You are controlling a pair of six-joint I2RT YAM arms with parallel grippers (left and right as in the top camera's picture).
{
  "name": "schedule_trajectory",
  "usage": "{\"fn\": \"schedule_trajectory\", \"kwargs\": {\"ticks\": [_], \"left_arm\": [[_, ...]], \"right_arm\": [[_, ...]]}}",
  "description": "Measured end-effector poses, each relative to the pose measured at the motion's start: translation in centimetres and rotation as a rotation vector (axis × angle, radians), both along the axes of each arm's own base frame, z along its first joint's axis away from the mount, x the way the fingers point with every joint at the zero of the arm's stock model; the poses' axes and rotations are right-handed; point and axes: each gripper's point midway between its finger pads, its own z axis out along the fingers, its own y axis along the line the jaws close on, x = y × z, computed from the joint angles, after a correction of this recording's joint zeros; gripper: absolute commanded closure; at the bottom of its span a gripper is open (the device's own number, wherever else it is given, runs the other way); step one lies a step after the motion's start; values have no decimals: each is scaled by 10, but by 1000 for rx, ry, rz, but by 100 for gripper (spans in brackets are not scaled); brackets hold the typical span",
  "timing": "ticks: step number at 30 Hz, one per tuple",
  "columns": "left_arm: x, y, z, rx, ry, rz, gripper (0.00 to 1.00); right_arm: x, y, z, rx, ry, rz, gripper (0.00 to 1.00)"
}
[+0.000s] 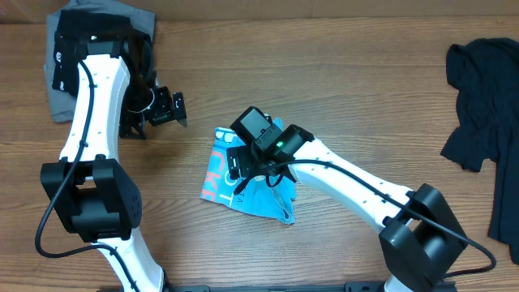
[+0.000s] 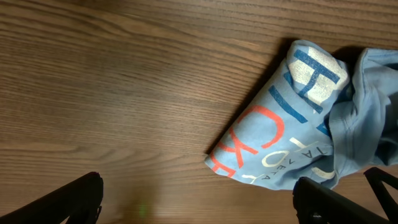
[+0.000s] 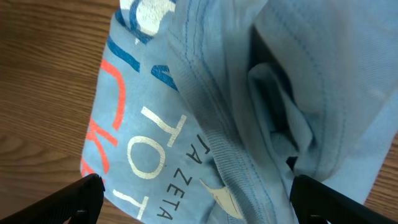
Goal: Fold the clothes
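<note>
The light-blue T-shirt [image 1: 258,193] with white and pink-red lettering lies bunched in a rough triangle at the table's middle. My right gripper [image 1: 241,170] hovers over it, open. In the right wrist view the shirt [image 3: 186,112] fills the frame and both fingers [image 3: 199,202] are spread wide above its collar and lettering. My left gripper [image 1: 162,113] is open and empty over bare wood to the left of the shirt. In the left wrist view its fingers [image 2: 199,205] are wide apart and the shirt [image 2: 298,118] lies ahead to the right.
A grey and black garment [image 1: 61,97] lies at the back left corner, partly under my left arm. A black garment [image 1: 486,97] is spread at the right edge. The table [image 1: 349,73] is brown wood.
</note>
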Motion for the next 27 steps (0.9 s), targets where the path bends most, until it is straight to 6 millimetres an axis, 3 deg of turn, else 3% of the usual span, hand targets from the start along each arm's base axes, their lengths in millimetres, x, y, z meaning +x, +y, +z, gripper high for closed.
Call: {"fn": "schedule_trajectory", "kwargs": {"ticks": [14,18,21,27], "left_arm": [[2,1,0,7,-7,-1,0],[2,1,0,7,-7,-1,0],[2,1,0,7,-7,-1,0],[2,1,0,8,-6,-1,0]], "right_arm": [[15,-7,-2,-51,-71,-32,0],[19,-5,-12,-58,-71,-35,1],[19,-6,-27,-84,-52,-34,8],[20,-17,-45,-157,-43,-51,39]]}}
